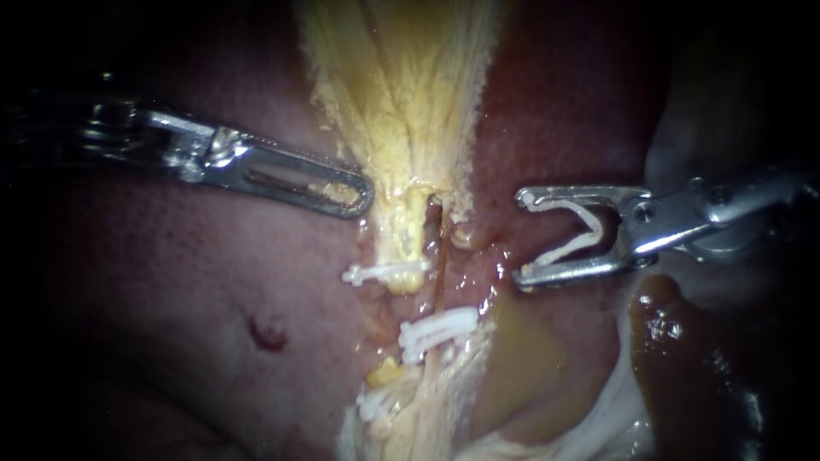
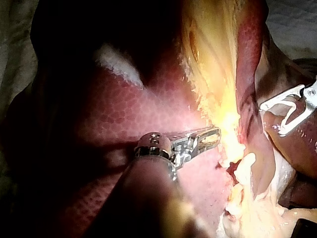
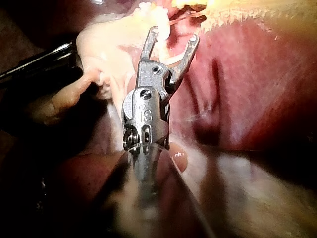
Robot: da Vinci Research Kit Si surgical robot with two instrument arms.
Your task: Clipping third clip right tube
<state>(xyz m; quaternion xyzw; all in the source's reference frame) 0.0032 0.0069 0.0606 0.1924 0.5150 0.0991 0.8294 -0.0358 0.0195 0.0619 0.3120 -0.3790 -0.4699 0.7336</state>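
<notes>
Right instrument (image 1: 523, 239), jaws wide, carries an open white clip (image 1: 559, 252), 3 o'clock of the right tube (image 1: 438, 256), clear of it. Two placed clips (image 1: 437, 329) at the tube's 6 o'clock (third not yet on). Left instrument (image 1: 363, 195) pinches yellow tissue (image 1: 401, 128), 10 o'clock.

The glossy dark red liver (image 1: 171, 299) is finely speckled; the pale yellow fibrous tissue band (image 1: 401, 102) is streaked lengthwise. The small plastic clips (image 1: 436, 331) and the V-shaped clip (image 1: 568, 248) are white. The left instrument (image 1: 363, 198) and right instrument (image 1: 520, 237) are silver.
</notes>
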